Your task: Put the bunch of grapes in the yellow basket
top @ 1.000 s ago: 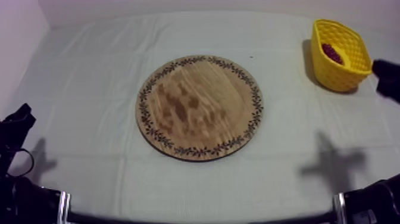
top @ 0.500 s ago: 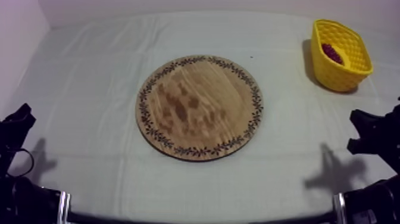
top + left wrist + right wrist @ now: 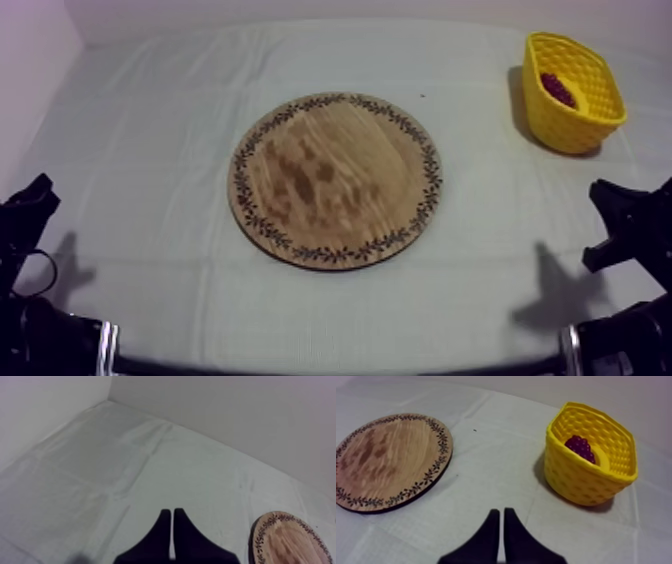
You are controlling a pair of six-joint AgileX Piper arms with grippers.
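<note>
Inside the yellow basket lies the bunch of grapes, off the wooden board; right pincer, the nearer, is closed empty, near the basket; left pincer closed empty

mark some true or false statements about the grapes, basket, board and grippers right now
1. The grapes lie in the basket. True.
2. The basket stands on the board. False: it stands on the cloth, apart from the board.
3. The right gripper is shut on the grapes. False: its fingers lie together on nothing.
4. The left gripper is shut on nothing. True.
</note>
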